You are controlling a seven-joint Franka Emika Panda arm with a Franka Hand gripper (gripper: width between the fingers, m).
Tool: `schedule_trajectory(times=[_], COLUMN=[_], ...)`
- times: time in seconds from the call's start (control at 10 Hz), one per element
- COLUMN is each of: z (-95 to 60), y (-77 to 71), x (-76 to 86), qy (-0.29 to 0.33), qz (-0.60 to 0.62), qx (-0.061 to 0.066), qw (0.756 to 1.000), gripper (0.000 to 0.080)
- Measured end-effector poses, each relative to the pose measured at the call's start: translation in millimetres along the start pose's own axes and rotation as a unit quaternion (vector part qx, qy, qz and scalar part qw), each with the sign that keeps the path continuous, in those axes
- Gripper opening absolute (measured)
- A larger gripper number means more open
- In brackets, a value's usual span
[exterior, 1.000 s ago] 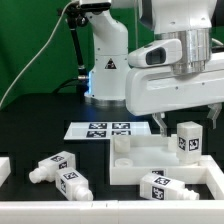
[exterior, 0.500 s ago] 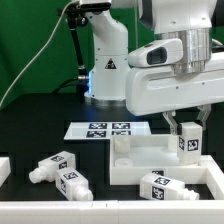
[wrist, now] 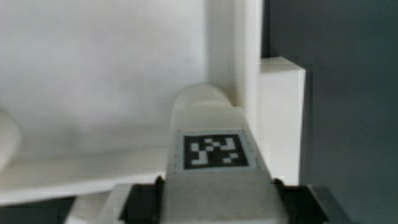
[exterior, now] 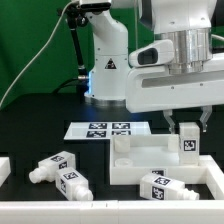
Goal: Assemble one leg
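Over on the exterior view's right, my gripper [exterior: 187, 130] is clenched on the upright leg [exterior: 187, 146] at a corner of the white block [exterior: 130, 170], probably so its peg meets a hole.

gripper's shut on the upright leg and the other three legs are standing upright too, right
Not quite. The gripper is shut on the upright leg, but the other three legs are not standing: they lie on their sides, as the exterior view shows.
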State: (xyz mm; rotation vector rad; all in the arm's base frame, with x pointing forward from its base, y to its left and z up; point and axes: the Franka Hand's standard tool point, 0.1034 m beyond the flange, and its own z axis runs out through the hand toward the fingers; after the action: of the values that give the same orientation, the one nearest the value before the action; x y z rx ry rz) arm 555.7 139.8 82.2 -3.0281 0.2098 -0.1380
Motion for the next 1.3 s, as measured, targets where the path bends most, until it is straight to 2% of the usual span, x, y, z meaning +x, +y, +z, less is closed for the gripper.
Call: schedule_trajectory(times=[0.2, 0.4, 0.5, 0.7, 0.9, 1.0, 1.1, 1.3], z=[0.5, 1.5, 2.3, 2.6, 2.8, 2.8, 2.6, 2.2], y=[-0.5, -2.5, -6.7, -9.7, -9.6, -9.0, -7.0, -6.3], x=[-1.4, -3.1, -4.9, -6.6, -6.8, -6.6, -5.7, -4.4], qy=[0.0, -0.009, -0.013, -0.017, -0.017, -0.017, -0.016, -0.01], qz=[0.136, 0.298, 0.366, 0.439, 0.43, 0.41, 0.384, 0.256], qx=[0.003, 0.015, 0.012, 0.01, 0.011, 0.012, 0.012, 0.009], qw=[0.991, 0.954, 0.93, 0.898, 0.902, 0.912, 0.923, 0.967], gripper=[0.0282, 0.0282, 0.0282, 0.0282, 0.0283, 0.047, 0.0607, 0.0636])
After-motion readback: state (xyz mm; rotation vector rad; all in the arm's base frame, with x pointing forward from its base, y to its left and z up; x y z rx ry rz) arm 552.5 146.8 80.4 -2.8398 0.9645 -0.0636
